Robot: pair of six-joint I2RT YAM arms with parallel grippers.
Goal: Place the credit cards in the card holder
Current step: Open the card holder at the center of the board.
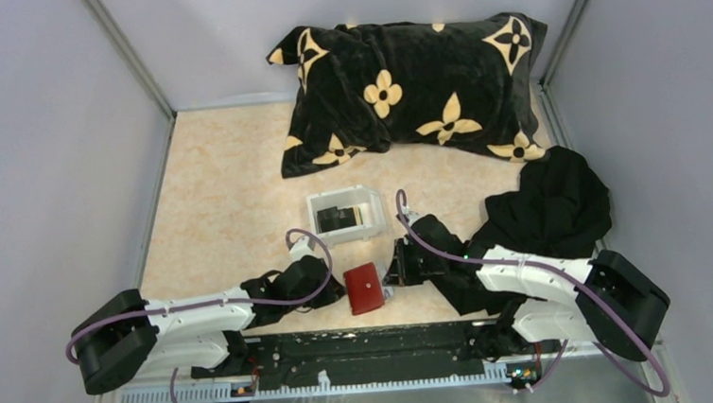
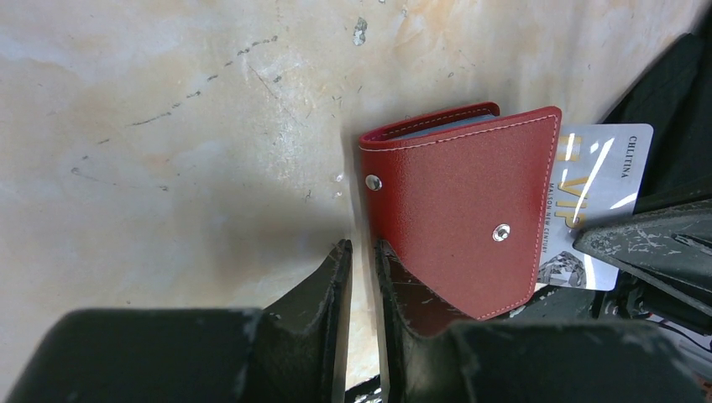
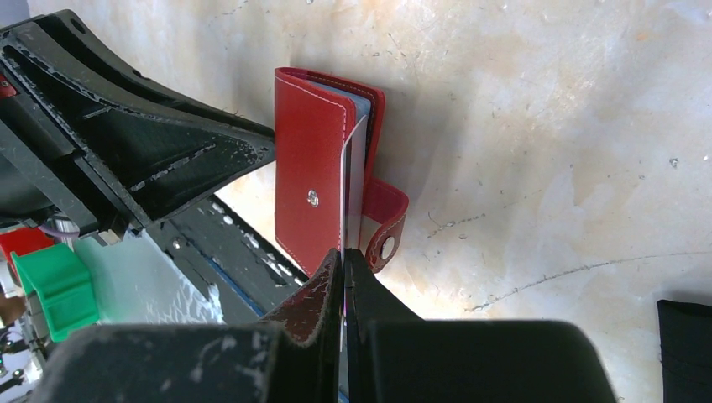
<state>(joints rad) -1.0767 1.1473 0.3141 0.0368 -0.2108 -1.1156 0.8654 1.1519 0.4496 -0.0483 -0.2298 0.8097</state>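
Right wrist: low right fingers pinch a credit card into the card holder; left fingers narrowly parted beside it.

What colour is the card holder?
The card holder is red with pale stitching; the left wrist view shows it best.

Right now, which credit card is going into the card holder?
The pale VIP card, pinched by the right gripper at the card holder; the black card lies in the tray.

Red holder on bench, folded almost shut; pale VIP card barely into its side, pinched in right hand.
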